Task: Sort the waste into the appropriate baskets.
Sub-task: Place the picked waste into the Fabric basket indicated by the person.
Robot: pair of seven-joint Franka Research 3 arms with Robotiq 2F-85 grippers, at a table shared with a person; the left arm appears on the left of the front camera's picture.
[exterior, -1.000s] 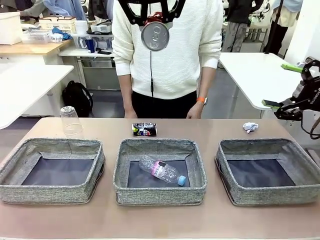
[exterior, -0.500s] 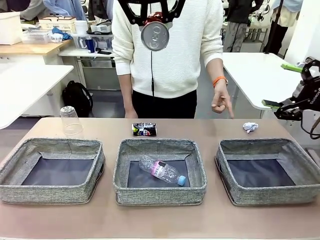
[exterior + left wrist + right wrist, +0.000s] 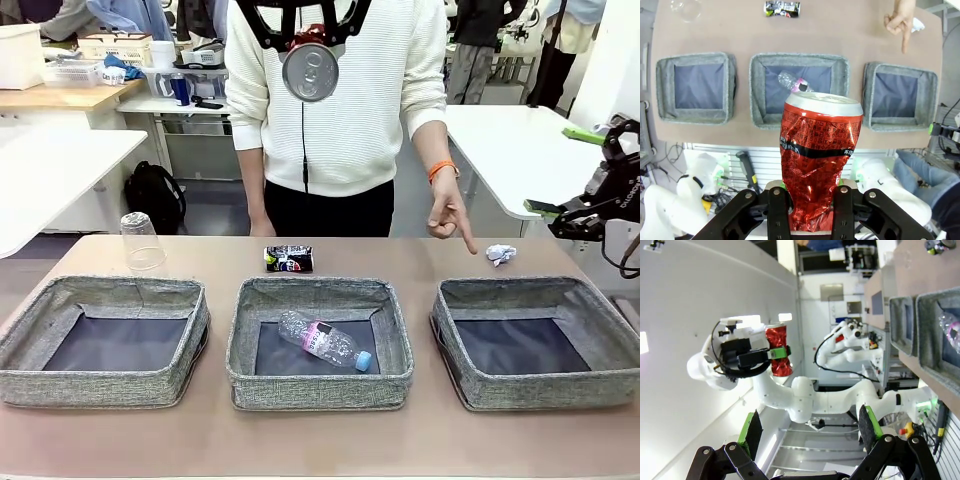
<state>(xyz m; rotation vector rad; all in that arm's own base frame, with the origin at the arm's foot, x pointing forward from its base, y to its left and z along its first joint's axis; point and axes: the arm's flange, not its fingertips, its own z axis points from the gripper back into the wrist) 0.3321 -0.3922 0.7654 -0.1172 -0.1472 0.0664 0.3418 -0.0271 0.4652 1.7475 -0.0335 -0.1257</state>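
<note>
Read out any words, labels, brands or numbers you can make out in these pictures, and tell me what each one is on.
Nothing can be read for certain.
crushed red can, in the left gripper: rows of small white print, too small to read.
crushed dark can: coloured print, blurred.
bottle: pink label, too small to read.

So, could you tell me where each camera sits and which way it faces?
Front view: robot's side of the table, facing the person; left claw holds the crushed red can up top, right claw at right.
Left wrist view: high up, looking down past its held can at three baskets.
Right wrist view: beside the table, rolled sideways, facing the left arm over its own open claw.
Shared: front and left wrist both show the person's hand pointing near the paper ball.
</note>
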